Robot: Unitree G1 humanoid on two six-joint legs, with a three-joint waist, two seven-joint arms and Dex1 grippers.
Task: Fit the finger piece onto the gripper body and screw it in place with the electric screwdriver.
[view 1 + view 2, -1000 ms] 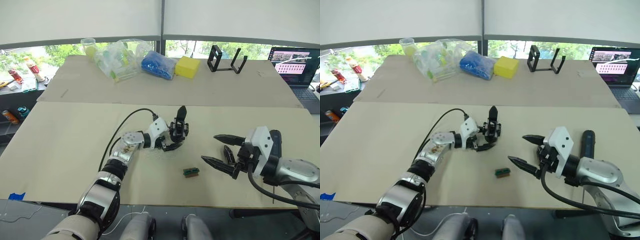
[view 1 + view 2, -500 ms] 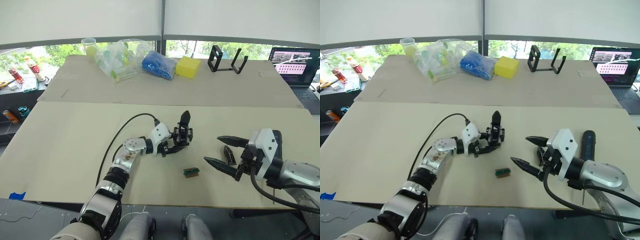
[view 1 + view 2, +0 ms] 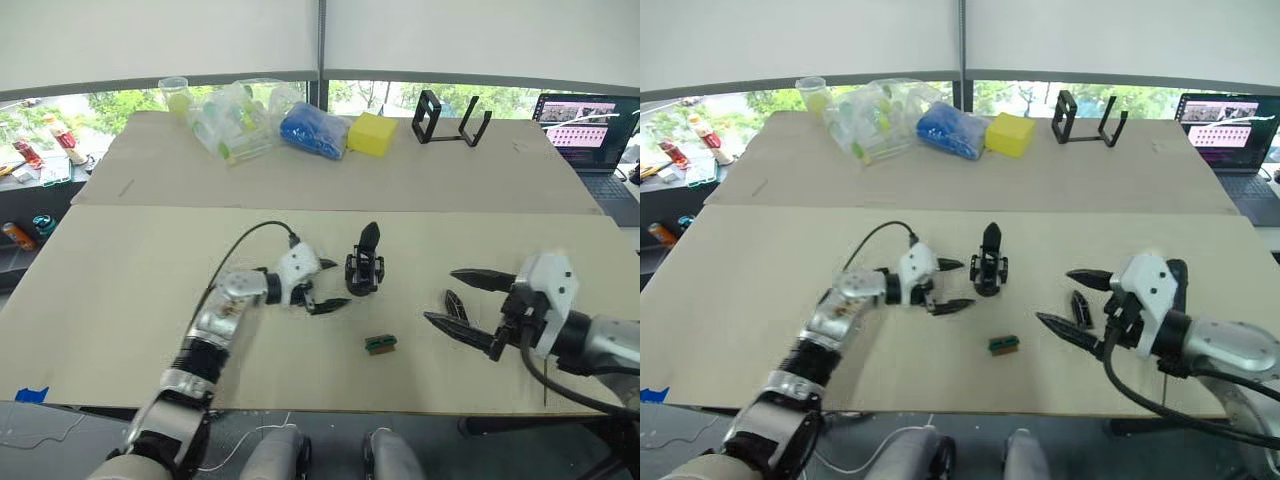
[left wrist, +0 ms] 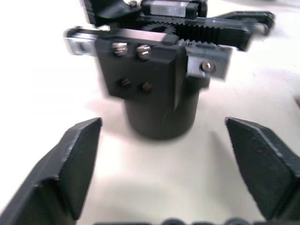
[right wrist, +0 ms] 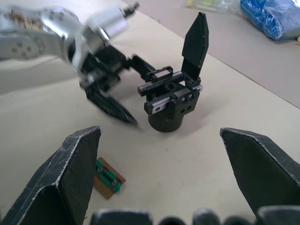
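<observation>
Let go of the gripper body point(image 3: 364, 272) within the last second and drew the left pincer point(image 3: 322, 285) back toward the robot's left, leaving the body standing alone on its round base on the table point(image 3: 120, 290), single prong pointing up. Judged ready for fitting: body set down and steady, free for the missing finger. Left pincer spread wide, empty, its tips just beside the body but apart from it. Right pincer point(image 3: 470, 311) likewise spread wide and empty, hovering low over the table well to the body's right. Finger piece point(image 3: 456, 305) lying flat on the table beneath the right pincer, not yet gripped. Small green-and-brown block point(image 3: 380, 344) resting nearer the front edge, untouched. Electric screwdriver point(image 3: 1178, 272) partly hidden behind the right wrist, not yet picked up.
</observation>
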